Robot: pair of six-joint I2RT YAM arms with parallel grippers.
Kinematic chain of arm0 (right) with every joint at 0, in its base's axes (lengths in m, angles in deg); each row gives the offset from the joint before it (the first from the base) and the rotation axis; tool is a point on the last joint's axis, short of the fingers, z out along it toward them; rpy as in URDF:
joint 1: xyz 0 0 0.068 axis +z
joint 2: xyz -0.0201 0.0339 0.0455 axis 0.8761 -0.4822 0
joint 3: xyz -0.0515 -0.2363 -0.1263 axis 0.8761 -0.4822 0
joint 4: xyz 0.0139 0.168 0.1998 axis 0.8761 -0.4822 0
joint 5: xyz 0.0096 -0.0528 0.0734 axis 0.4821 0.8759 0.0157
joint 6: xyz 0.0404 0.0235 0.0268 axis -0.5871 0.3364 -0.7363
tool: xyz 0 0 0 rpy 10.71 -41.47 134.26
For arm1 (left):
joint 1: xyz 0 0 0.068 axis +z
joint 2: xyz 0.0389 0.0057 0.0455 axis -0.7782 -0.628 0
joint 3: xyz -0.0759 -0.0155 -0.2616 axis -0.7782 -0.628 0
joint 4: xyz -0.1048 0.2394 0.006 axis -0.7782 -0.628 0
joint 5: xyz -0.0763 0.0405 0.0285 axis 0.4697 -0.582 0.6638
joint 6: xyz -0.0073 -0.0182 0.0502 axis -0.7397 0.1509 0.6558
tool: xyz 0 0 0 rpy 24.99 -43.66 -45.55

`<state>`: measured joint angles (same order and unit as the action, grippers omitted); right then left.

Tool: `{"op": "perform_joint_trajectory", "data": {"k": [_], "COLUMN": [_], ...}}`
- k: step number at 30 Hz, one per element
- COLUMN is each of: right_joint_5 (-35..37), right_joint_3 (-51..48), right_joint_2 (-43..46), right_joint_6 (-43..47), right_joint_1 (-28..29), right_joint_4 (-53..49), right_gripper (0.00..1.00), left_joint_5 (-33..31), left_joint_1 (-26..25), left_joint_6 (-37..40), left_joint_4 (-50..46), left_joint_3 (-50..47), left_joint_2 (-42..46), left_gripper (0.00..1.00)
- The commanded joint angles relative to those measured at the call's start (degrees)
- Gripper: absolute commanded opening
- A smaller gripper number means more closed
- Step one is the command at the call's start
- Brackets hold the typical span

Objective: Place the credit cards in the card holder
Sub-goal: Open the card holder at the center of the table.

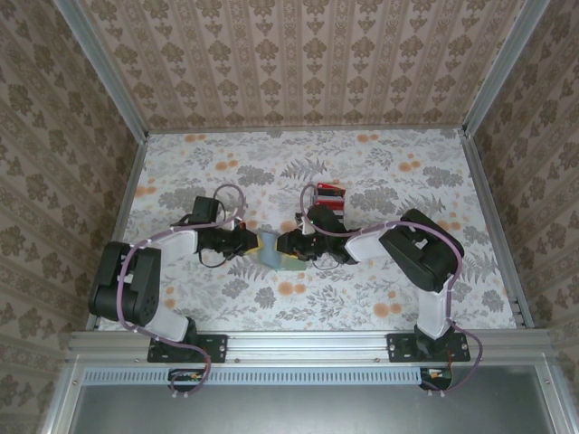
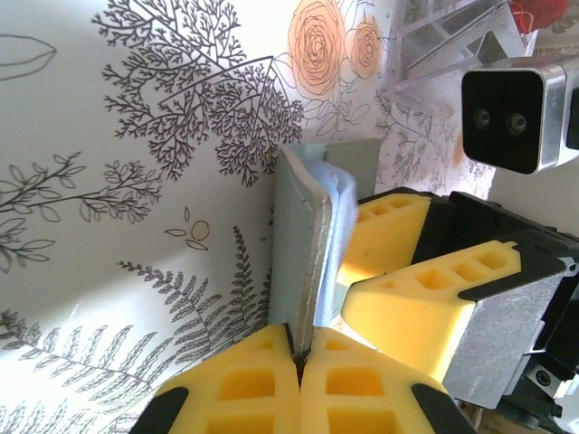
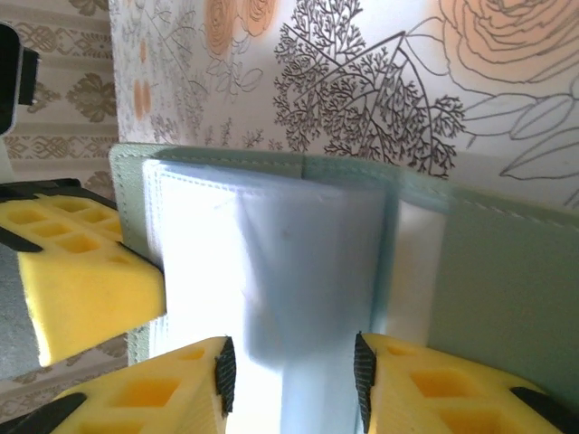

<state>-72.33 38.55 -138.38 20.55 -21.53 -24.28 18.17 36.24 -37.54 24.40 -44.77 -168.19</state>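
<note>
I have the card holder (image 2: 303,240) held up between the two arms over the middle of the floral table (image 1: 425,172). I can't tell whether it touches the surface. My left gripper (image 2: 298,348) is pinched tight on one edge of the grey-green outer flap, the pads meeting with only the flap between them. My right gripper (image 3: 291,384) comes in from the opposite side with its jaws part-way apart. They straddle the pale blue inner panel, which bulges up between the fingers, and I cannot tell whether the pads bear on it or merely bracket it. The red credit cards (image 1: 331,196) sit together just behind the right gripper, apart from the wallet, and I see none inside it.

I judge the step in hand to be spreading the wallet to expose a pocket, so the task is at an early stage. To do it well I'd use the left pinch as a firm anchor and let the right arm do the moving. It should draw the inner panel away from the flap slowly, so the thin flap doesn't slide out of the foam. The panel looks soft and likely to buckle, so a light hold should do. I'd finish with the pocket mouth open toward the cards
</note>
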Motion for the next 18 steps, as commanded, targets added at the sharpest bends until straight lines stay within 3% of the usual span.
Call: {"op": "perform_joint_trajectory", "data": {"k": [1,8,13,18], "right_joint_5": [3.8,3.16,1.49,0.62], "right_joint_3": [-1.53,-0.5,1.16,1.61], "right_joint_2": [0.44,-1.1,-3.62,-3.96], "right_joint_6": [2.28,2.24,1.32,1.13], "right_joint_1": [-0.44,-0.55,-0.26,-0.16], "right_joint_4": [-8.43,-7.52,-5.74,-5.2], "right_gripper": [0.36,0.34,0.35,0.39], "left_joint_5": [-0.32,-0.63,-7.22,-9.65], "left_joint_1": [0.96,0.58,-2.6,-5.24], "left_joint_6": [2.38,1.95,5.42,6.16], "left_joint_4": [-1.35,-3.46,-12.46,-14.18], "left_joint_3": [0.12,1.85,7.25,9.24], "left_joint_2": [3.15,6.19,6.65,3.75], "left_gripper": [0.0,0.0,0.0,0.0]}}
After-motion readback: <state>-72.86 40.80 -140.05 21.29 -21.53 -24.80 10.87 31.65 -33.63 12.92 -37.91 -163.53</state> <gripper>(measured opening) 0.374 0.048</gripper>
